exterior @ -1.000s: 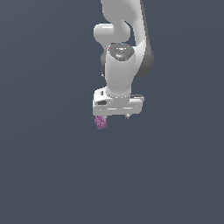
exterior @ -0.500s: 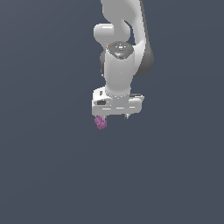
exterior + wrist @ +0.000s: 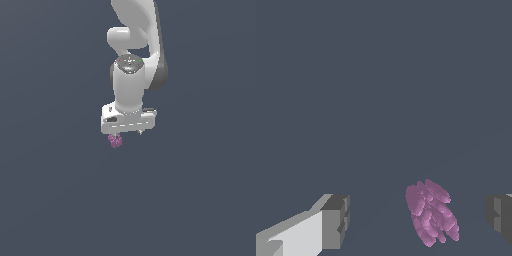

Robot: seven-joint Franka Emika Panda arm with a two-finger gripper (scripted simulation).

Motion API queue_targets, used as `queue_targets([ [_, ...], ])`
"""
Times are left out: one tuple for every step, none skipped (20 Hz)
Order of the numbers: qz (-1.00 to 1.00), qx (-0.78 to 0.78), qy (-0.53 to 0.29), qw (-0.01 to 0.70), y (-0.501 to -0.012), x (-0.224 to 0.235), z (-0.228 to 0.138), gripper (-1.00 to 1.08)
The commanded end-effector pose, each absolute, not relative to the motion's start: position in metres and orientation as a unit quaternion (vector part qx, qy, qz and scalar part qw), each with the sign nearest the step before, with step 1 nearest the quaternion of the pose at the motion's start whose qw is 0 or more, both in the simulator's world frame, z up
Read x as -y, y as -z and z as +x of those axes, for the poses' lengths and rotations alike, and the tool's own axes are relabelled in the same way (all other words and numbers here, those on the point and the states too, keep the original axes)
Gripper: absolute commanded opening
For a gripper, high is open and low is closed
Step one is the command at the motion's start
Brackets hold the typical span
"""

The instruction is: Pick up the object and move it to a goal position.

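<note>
The object [image 3: 115, 141] is a small pink-purple knobbly blob just under the white hand, toward the exterior view's left. In the wrist view the object [image 3: 431, 212] lies between the two grey fingertips [image 3: 336, 220], nearer one of them and touching neither. My gripper [image 3: 128, 134] points straight down and is open, with a wide gap between its jaws. The gripper [image 3: 418, 217] straddles the blob without holding it. Whether the blob rests on the ground cannot be told.
A plain dark grey ground [image 3: 60, 200] fills both views. The white arm [image 3: 132, 75] rises upward out of the exterior view.
The hand has shifted slightly toward the exterior view's left, bringing it more over the object. The object has stayed in place and the jaws remain apart.
</note>
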State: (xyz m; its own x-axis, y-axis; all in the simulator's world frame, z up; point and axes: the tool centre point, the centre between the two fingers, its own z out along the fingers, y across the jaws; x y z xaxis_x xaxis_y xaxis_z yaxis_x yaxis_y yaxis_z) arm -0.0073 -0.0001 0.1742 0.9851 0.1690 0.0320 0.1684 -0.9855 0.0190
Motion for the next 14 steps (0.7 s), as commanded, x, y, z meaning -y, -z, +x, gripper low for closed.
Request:
queue_targets([
  [0.995, -0.099, -0.015, 0.008, -0.166, 0.008, -0.013, 1.0],
  [0.994, -0.106, -0.014, 0.007, -0.162, 0.011, -0.016, 1.0],
  [0.994, -0.113, -0.013, 0.007, -0.158, 0.015, -0.019, 1.0],
  [0.993, -0.12, -0.012, 0.007, -0.154, 0.018, -0.022, 1.0],
  [0.992, -0.128, -0.011, 0.006, -0.149, 0.022, -0.026, 1.0],
  [0.991, -0.137, -0.01, 0.006, -0.145, 0.026, -0.03, 1.0],
  [0.989, -0.145, -0.009, 0.006, -0.14, 0.03, -0.034, 1.0],
  [0.988, -0.153, -0.008, 0.005, -0.136, 0.034, -0.038, 1.0],
  [0.987, -0.161, -0.007, 0.005, -0.132, 0.038, -0.042, 1.0],
  [0.986, -0.168, -0.006, 0.004, -0.128, 0.041, -0.045, 1.0],
  [0.985, -0.175, -0.005, 0.004, -0.124, 0.044, -0.049, 1.0],
  [0.983, -0.182, -0.005, 0.003, -0.121, 0.047, -0.052, 1.0],
  [0.982, -0.187, -0.004, 0.003, -0.118, 0.05, -0.055, 1.0],
  [0.981, -0.193, -0.003, 0.003, -0.115, 0.052, -0.058, 1.0],
])
